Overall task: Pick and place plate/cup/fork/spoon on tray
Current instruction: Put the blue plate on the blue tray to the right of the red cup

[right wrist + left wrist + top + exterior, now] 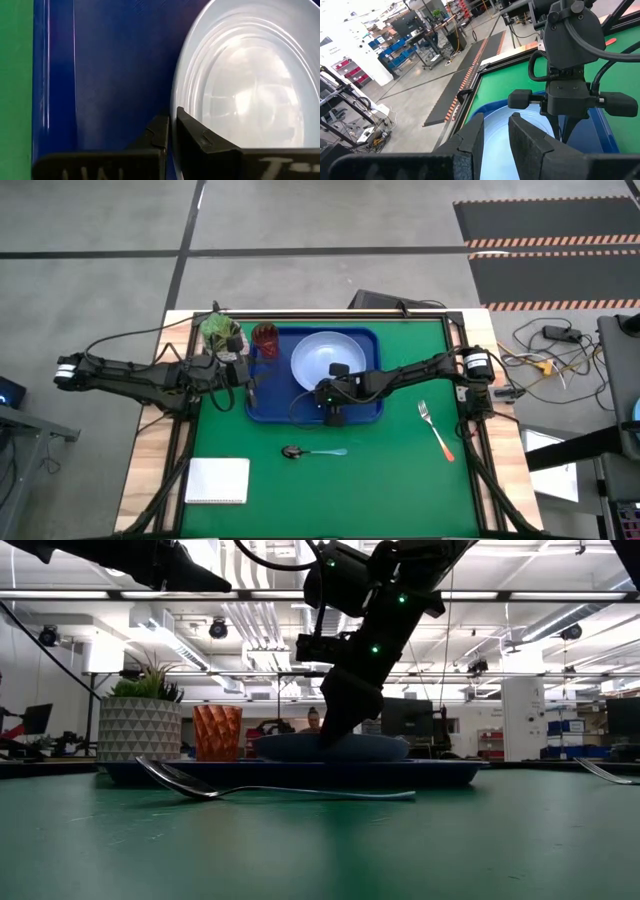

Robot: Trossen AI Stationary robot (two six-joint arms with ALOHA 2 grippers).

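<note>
My right pincer [170, 131] is down inside the tray [265, 405], its 2 fingers pressed nearly together on the rim of the plate [325, 358], pinching that rim at the plate's edge toward the worktop's [380, 480] front. The plate lies in the tray, toward its right half, light blue against the dark-blue floor. On my right pincer's housing I can read only a white letter "T" and the start of another stroke; the rest is cut off, and I find no other legible writing on the task's things. My left pincer [492, 137] hangs just off the tray's left rim, its 2 fingers spread a little with nothing between them, facing my right arm across the tray. The cup [265, 338] stands upright in the tray's far left corner, just beside the white pot with a green plant [221, 332], which sits outside the tray past that corner. The spoon [312, 452] lies on the green worktop just in front of the tray, bowl to the left. The fork [436, 430] lies to the tray's right, well apart, tines pointing away. A white notepad [218, 480] lies in front of the tray's left end, blank as far as I can tell.
</note>
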